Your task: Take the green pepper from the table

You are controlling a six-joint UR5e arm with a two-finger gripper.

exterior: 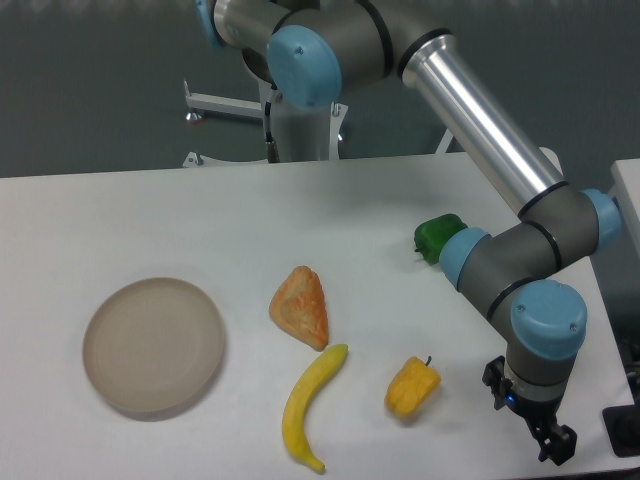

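The green pepper sits on the table, up beyond the yellow pepper and a touch to its right, and it's partly hidden behind the arm's grey elbow joint, so only its left and upper side shows. The gripper is down by the near right corner, to the right of the yellow pepper and lower in view, well apart from the target. So the pepper lies up and to the left of the jaws in the picture, toward the back of the table, with the arm's own links between the two. The pepper looks lumpy and rounded; any long axis is hard to call with this much covered. The arm reaches out from its base at the back, folds at the elbow close to the green pepper, and drops the wrist straight down toward the table edge. The fingers are dark and small here, and I cannot tell how wide they stand; nothing appears held.
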